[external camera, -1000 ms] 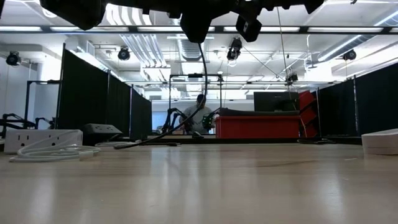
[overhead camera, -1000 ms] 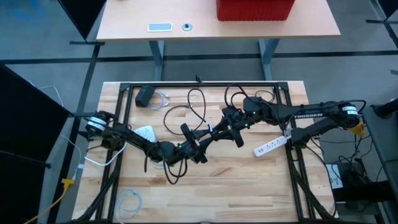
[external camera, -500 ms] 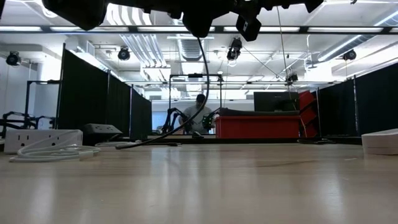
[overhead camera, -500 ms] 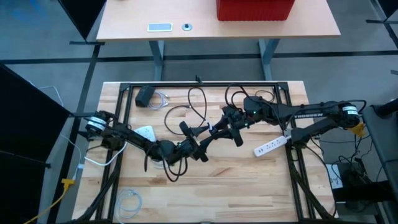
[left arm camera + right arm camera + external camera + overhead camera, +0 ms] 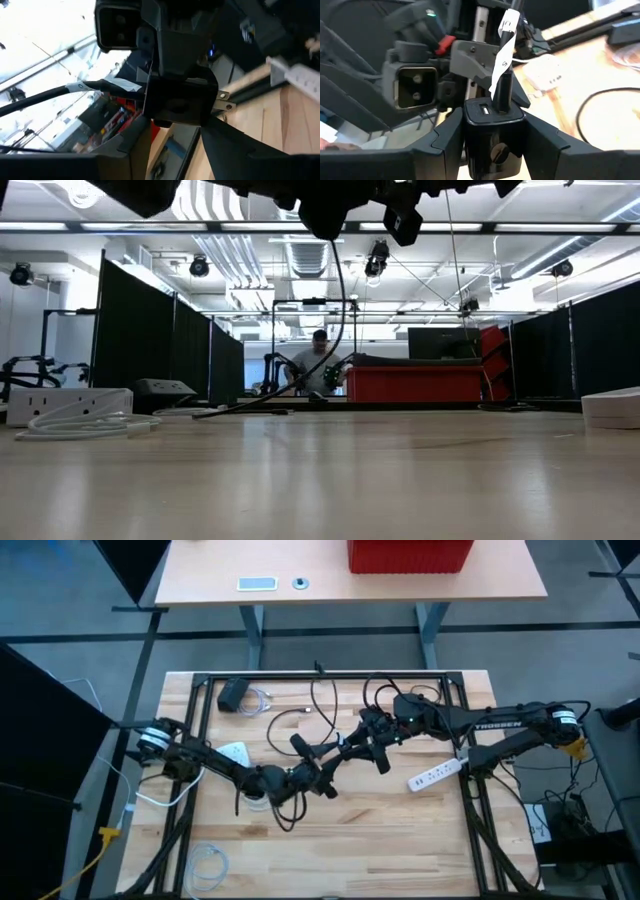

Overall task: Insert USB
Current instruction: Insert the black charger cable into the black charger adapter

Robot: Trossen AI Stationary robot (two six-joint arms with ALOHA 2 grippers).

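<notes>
A black charger block [image 5: 495, 125] hangs well above the middle of the table, with my right gripper [image 5: 347, 752] shut on it. A black USB cable's plug [image 5: 502, 92], tagged with a white label [image 5: 505, 35], sticks into one port on the block's face. The port beside it [image 5: 482, 107] is bare. The block's two prongs [image 5: 224, 100] point out of the opposite face. The cable [image 5: 335, 310] droops from the block down to the table. My left gripper [image 5: 322, 778] faces the right one, open, its fingers [image 5: 132, 145] apart just below the block. My right gripper pinches the charger block by two opposite sides [image 5: 467, 127] between its two fingers. The fingers come roughly level from the table's right side and lie across the block's plug-to-prong length. The block is lifted clear of the table, with the cable trailing slack from it.
A white power strip [image 5: 435, 775] lies right of the grippers, and a white socket block [image 5: 232, 752] lies left of them. A black adapter [image 5: 233, 693] sits at the far left, and a coiled white cable [image 5: 207, 862] at the near left. Cable loops [image 5: 320, 705] cover the far middle.
The slack cable has shifted. Its loop on the far middle of the table has changed shape, and the stretch hanging from the block has swung a little sideways. Both grippers have stayed almost in place at mid-table.
</notes>
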